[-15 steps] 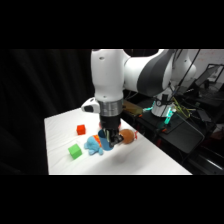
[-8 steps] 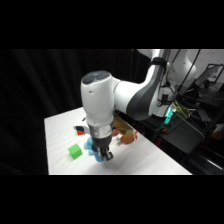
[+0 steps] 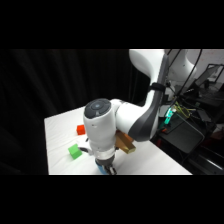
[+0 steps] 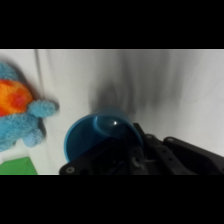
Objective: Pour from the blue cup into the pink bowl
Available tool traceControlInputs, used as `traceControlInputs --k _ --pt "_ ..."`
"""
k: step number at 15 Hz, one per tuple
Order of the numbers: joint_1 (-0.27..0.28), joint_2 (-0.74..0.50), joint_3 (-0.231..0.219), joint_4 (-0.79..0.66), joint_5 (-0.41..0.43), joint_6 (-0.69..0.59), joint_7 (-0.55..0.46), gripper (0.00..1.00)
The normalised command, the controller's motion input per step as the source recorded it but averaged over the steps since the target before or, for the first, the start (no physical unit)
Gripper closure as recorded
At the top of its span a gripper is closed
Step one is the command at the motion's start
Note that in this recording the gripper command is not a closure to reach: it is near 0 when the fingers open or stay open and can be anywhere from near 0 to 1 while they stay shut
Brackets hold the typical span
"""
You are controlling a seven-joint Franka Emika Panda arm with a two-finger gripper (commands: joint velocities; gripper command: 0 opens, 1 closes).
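The gripper (image 4: 131, 155) hangs low over the white table (image 4: 190, 90), fingers nearly closed. The blue cup (image 4: 97, 135) is held in it by the rim, upright, mouth open toward the wrist camera.

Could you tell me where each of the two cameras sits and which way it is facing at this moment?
Side view: fixed beside the white table, looking across and down; the white arm fills the middle, hiding the plush toy.
Wrist view: on the arm's wrist, looking past the black gripper linkage into the blue cup, plush toy alongside.
Shared: the green cube, the table, and probably the blue cup.
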Motion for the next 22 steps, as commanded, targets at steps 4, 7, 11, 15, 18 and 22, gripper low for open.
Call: traceControlInputs --k 4,7,11,15,18,22 --pt "0.079 0.06 -0.105 0.16 0.04 -0.03 0.06 0.14" --pt "0.081 0.06 -0.094 0.12 0.036 -0.03 0.07 0.14" --pt "0.098 0.01 -0.09 0.11 0.018 -0.1 0.08 0.0" --pt "0.064 -0.11 -0.08 0.07 0.032 -0.19 0.06 0.0" --pt "-0.031 -0.24 -0.008 0.01 0.102 -0.24 -0.04 0.0" --pt "-0.046 -0.43 0.012 -0.07 0.076 -0.31 -0.09 0.0"
